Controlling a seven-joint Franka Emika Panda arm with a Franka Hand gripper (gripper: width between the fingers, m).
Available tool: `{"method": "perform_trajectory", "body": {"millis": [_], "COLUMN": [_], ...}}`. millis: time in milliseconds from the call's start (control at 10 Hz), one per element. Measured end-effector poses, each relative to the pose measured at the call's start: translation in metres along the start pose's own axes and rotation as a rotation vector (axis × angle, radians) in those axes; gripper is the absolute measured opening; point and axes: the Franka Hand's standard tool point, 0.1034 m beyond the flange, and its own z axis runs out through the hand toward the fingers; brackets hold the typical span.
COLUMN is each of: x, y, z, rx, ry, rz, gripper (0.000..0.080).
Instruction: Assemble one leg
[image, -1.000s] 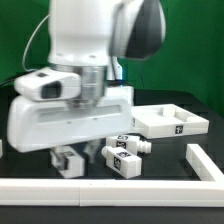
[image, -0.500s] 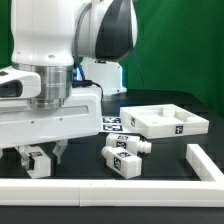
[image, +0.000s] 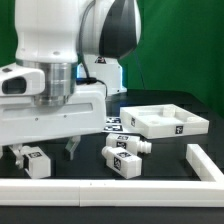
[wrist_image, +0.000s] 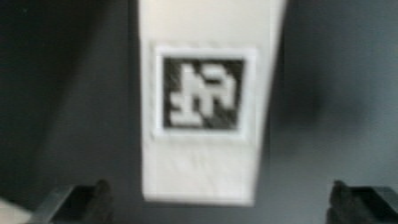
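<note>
Well off to the exterior view's left of the white tray (image: 150, 124), down on the black surface (image: 170, 160), there's the leg (image: 38, 162), tag facing up and out. The jaws are spread wide on either side of it, open, with no contact. In the wrist view the leg (wrist_image: 205, 100) runs lengthwise between the two dark fingertips (wrist_image: 80, 200), with a clear gap on each side. Two more legs (image: 125, 155) lie close together much nearer the tray, just camera-side of it. A white rail (image: 100, 187) runs along the surface's near edge.
</note>
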Motion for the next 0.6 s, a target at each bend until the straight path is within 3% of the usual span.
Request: {"method": "perform_trajectory", "body": {"millis": [200, 300, 400, 600], "x": [0.017, 0.023, 0.023, 0.022], "y": [-0.022, -0.038, -0.044, -0.039], "z": [-0.013, -0.009, -0.006, -0.007], "rx": [-0.001, 0.000, -0.001, -0.003], "ry": [0.011, 0.013, 0.013, 0.014], "rz": [0.033, 0.062, 0.050, 0.051], "gripper": [0.0642, 0.0648, 0.0649, 0.0649]}}
